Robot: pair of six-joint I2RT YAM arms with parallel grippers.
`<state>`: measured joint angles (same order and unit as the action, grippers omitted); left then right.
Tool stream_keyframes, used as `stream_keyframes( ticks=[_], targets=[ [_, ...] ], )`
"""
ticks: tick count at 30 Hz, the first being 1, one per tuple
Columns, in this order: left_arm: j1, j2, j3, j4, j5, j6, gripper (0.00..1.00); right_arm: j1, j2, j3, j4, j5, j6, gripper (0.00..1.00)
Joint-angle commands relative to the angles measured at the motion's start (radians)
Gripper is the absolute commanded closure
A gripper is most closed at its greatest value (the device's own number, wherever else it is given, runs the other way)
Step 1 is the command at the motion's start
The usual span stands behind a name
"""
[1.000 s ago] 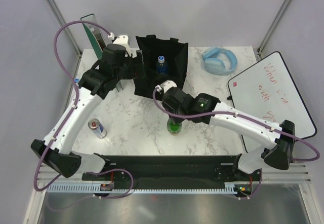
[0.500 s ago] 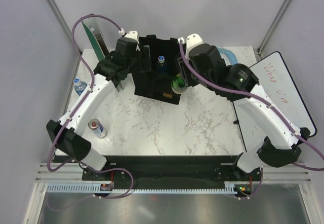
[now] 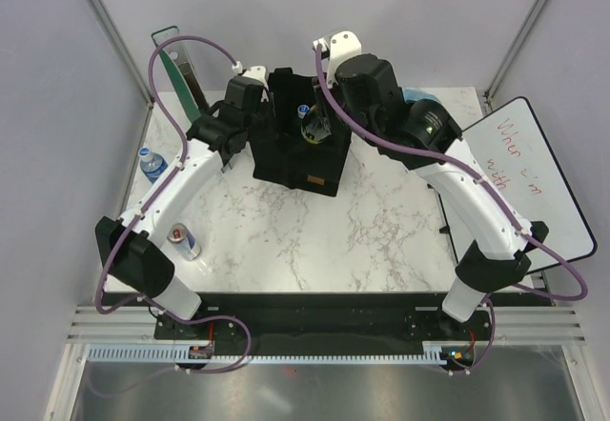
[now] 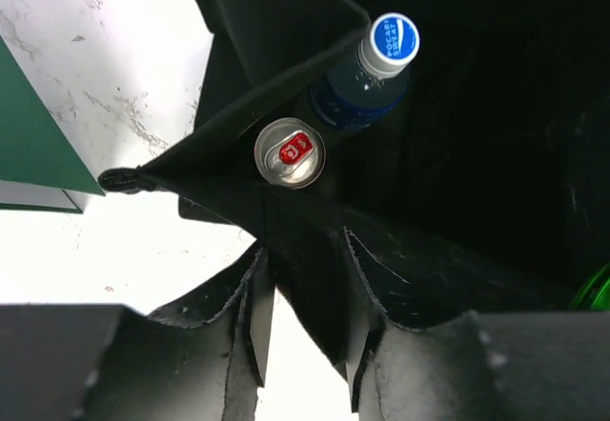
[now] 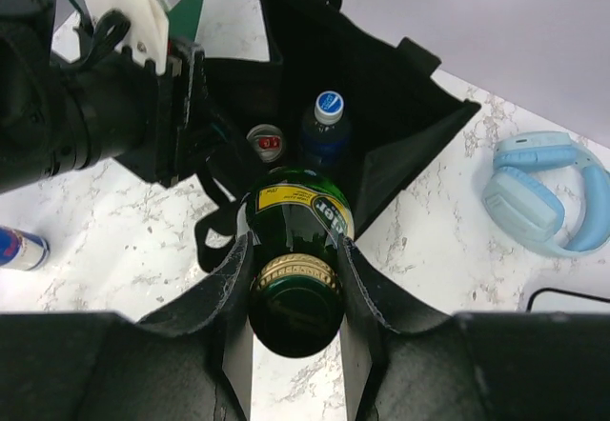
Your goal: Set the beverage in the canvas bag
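The green bottle (image 5: 297,213) is hanging just above the open mouth of the canvas bag (image 5: 405,107), over the bag's near side and not yet down inside it. The right claw (image 5: 295,259) is gripping it by the neck, one finger on each side just below the gold cap, with the body pointing down toward the bag.

Inside the bag, a blue bottle (image 4: 367,88) and a can (image 4: 289,151) are standing side by side against the bag's left wall, so the free room is lying to the right of them.

At the bag's left corner, the left claw (image 4: 305,264) is narrowing around the wall fabric, about to pinch it and keep that side from folding inward.

The step in hand looks to be the lowering. To do it well, the right arm should be bringing the bottle straight down into the open right half of the bag, clear of the can, letting go only once the base is resting on the bag's floor. The pinch on the wall should be holding until then, or the soft side may be sagging into the path.
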<state>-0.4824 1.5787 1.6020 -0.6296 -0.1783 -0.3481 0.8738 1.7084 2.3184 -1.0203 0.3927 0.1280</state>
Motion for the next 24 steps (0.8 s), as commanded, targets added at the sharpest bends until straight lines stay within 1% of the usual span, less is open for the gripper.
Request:
stream_keyframes(
  ticks=[1,3,4,7,14,16,22,24],
  targets=[
    [0.002,-0.057,-0.039,0.053,0.019,0.006,0.68,-0.009,-0.049,-0.056,0.347,0.09,-0.047,1.0],
    [0.002,-0.062,-0.05,0.053,0.025,0.006,0.77,-0.015,-0.04,-0.1,0.419,0.089,-0.065,1.0],
    [0.002,-0.066,-0.053,0.053,0.026,0.005,0.82,-0.024,-0.029,-0.1,0.428,0.09,-0.07,1.0],
    [0.002,-0.08,-0.074,0.053,0.03,0.001,0.86,-0.035,0.029,-0.094,0.443,0.083,-0.087,1.0],
    [0.002,-0.097,-0.096,0.053,0.014,0.012,0.89,-0.047,0.114,-0.174,0.476,0.092,-0.093,1.0],
    [0.002,-0.094,-0.094,0.053,0.014,0.014,0.9,-0.059,0.135,-0.188,0.477,0.123,-0.09,1.0],
    [0.002,-0.091,-0.077,0.051,0.007,0.017,0.89,-0.085,0.174,-0.206,0.457,0.126,-0.062,1.0],
    [0.002,-0.091,-0.07,0.051,0.008,0.017,0.87,-0.097,0.183,-0.217,0.442,0.126,-0.05,1.0]
  ],
)
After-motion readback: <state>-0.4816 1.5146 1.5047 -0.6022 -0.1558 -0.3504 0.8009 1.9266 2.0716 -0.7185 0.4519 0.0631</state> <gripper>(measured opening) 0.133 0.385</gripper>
